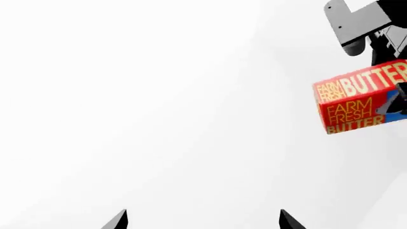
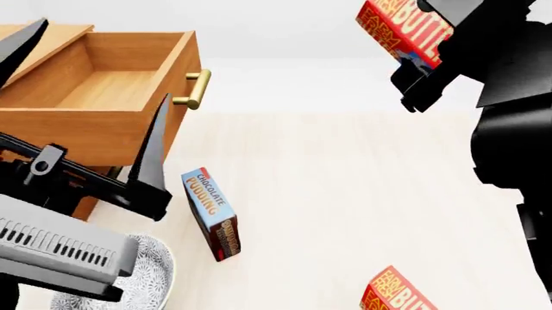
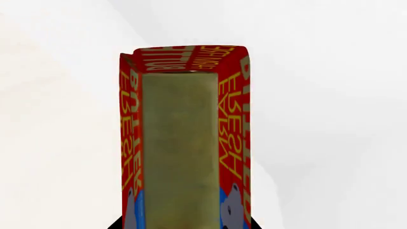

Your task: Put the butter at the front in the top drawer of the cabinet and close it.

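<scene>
A red-orange butter carton (image 2: 401,29) hangs high at the head view's upper right, with my right gripper (image 2: 420,71) shut on its blue end. The right wrist view shows this butter (image 3: 184,133) end-on between the fingers of that gripper (image 3: 184,224). It shows again in the left wrist view as the butter (image 1: 359,98). The top drawer (image 2: 86,132) of the cabinet (image 2: 61,32) stands pulled out and empty at the left, brass handle (image 2: 194,88) facing right. My left gripper (image 2: 103,61) is open in front of the drawer, holding nothing (image 1: 203,212).
A second butter carton (image 2: 399,290) lies on the pale table at the head view's near edge. A blue-and-brown chocolate pudding carton (image 2: 211,213) stands beside the cabinet. A patterned bowl (image 2: 151,271) sits at the lower left, partly behind my left arm.
</scene>
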You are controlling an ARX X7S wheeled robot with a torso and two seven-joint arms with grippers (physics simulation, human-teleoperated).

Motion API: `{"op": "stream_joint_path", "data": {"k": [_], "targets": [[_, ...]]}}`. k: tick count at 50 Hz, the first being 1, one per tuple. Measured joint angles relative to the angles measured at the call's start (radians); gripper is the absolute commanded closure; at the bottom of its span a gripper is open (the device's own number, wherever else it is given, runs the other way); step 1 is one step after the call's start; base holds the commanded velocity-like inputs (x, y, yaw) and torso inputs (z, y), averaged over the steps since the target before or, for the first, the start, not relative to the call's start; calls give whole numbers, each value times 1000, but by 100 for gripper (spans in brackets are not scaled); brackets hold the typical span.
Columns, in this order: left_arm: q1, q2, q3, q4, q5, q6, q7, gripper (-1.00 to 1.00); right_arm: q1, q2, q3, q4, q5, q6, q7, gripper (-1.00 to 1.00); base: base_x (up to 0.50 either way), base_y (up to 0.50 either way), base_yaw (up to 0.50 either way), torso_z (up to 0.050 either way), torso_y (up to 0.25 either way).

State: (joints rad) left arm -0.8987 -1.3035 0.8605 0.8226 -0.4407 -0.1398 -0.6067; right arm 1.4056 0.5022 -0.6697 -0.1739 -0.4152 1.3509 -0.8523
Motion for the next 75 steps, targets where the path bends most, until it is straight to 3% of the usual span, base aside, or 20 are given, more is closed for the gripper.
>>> {"op": "stream_joint_path", "data": {"k": [7, 16, 25, 35, 54, 75], "targets": [[-195, 93, 8, -41, 41, -157, 261, -100, -25, 31, -15, -51, -28, -80, 57, 100, 0, 0, 0, 0, 1], [-397, 207, 58, -144, 129, -243, 558, -100, -49, 87, -59, -78, -72, -214, 141, 100, 0, 0, 0, 0, 1], [-541, 284, 123, -266, 227, -209, 797, -100, -65, 148, -112, -86, -119, -347, 219, 100, 0, 0, 0, 0, 1], [-644, 339, 178, -374, 305, -132, 980, -100, -75, 226, -171, -93, -172, -502, 308, 100, 0, 0, 0, 2, 2], [-678, 389, 215, -476, 351, -22, 1072, -100, -111, 372, -235, -125, -248, -710, 438, 100, 0, 0, 0, 0, 1], [-603, 392, 235, -507, 375, 70, 1018, -100, -193, 411, -276, -198, -263, -712, 422, 100, 0, 0, 0, 0, 1]]}}
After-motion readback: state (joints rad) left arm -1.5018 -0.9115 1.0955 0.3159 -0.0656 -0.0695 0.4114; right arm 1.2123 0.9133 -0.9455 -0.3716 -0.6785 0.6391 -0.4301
